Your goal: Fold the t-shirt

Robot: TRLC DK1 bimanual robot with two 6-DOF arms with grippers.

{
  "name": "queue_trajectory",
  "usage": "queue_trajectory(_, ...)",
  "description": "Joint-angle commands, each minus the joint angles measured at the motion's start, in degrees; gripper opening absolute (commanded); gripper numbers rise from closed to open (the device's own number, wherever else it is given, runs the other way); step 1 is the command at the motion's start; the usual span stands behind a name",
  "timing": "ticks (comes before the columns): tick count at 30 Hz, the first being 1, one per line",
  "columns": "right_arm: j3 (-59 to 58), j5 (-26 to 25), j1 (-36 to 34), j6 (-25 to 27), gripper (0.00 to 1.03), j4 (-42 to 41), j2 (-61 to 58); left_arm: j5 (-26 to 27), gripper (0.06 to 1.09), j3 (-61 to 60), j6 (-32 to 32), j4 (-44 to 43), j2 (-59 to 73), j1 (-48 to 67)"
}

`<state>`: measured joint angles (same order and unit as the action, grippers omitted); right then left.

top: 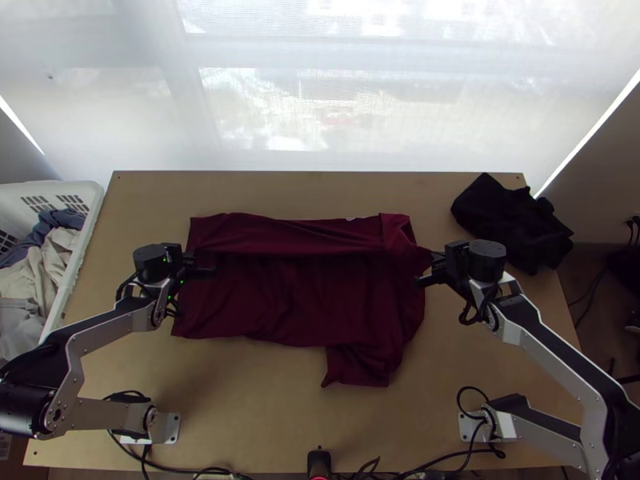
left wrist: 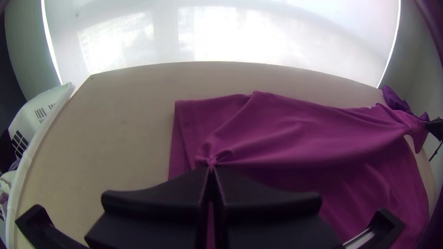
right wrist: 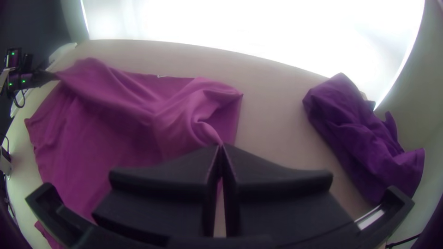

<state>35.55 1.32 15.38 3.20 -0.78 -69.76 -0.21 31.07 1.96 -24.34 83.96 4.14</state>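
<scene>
Table (top: 240,400): bare surface lies along the far edge, beyond the t-shirt (top: 304,296); more bare surface lies between the shirt and the near edge, where cables (top: 180,466) run; a further bare strip separates the shirt from the dark cloth (top: 512,224), which is bunched and overhangs the right edge; the laundry basket (top: 90,216) stands close by the left edge.

Visibility: the basket is cut off at the top view's left side; both arms run partly out of that view; cloth beneath the 2 grippers is hidden; the number of layers cannot be told, nor exactly which part of the garment each gripper has.

Position: shirt spread across mid-table between the 2 arms, a band turned or raised along its far side, 1 flap projecting toward the near edge; left gripper (top: 210,273), fingers pressed together, pinches gathered cloth at the left side; right gripper (top: 424,276), likewise closed, pinches a gathered portion at the right side.
</scene>
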Motion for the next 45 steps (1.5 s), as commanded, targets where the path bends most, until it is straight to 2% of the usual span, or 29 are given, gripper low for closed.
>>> queue_trajectory(1,-2.24,-0.18,0.36,-0.39,0.03,0.16,1.82,0.03,0.09,-1.54,-0.37,0.08,-0.56,-0.36)
queue_trajectory(14,-3.38,-0.18,1.06,0.23,0.03,1.22,3.66,-0.5,0.09,-3.12,-0.37,0.87,-2.31,0.16)
queue_trajectory(15,-3.47,-0.18,1.15,0.31,0.12,1.13,4.01,-0.5,0.15,-3.03,-0.46,1.31,-2.31,0.16)
queue_trajectory(18,-3.29,-0.18,1.32,0.14,0.58,1.57,4.81,-0.41,0.61,-1.54,-0.55,4.56,-2.4,0.25)
queue_trajectory(20,-2.59,-0.18,1.23,0.14,0.89,2.71,5.42,-0.14,0.83,0.04,-0.64,9.04,-3.02,0.25)
queue_trajectory(21,-1.98,-0.27,1.15,0.14,0.96,3.5,5.86,-0.06,0.92,0.83,-0.64,12.21,-3.9,0.25)
queue_trajectory(22,-1.36,-0.27,0.97,0.31,0.98,4.56,6.56,0.12,0.96,1.36,-0.73,15.11,-5.04,0.25)
queue_trajectory(24,-0.31,-0.36,0.62,1.63,0.98,5.79,8.23,0.65,1.02,2.07,-1.69,21.53,-8.2,-0.01)
queue_trajectory(29,2.77,-0.27,0.8,2.51,0.98,13.78,12.8,6.36,1.02,2.94,-6.0,39.28,-18.31,-3.88)
queue_trajectory(35,2.77,-0.27,1.5,2.86,0.98,19.23,19.22,9.79,1.03,3.38,-13.82,59.32,-23.58,-7.83)
queue_trajectory(39,1.89,-0.27,1.94,2.86,0.98,21.25,21.59,11.9,1.02,4.35,-15.32,66.88,-23.58,-7.57)
queue_trajectory(45,2.33,-0.27,5.45,2.42,0.98,25.56,24.23,12.34,1.02,5.67,-15.23,70.39,-20.07,-5.37)
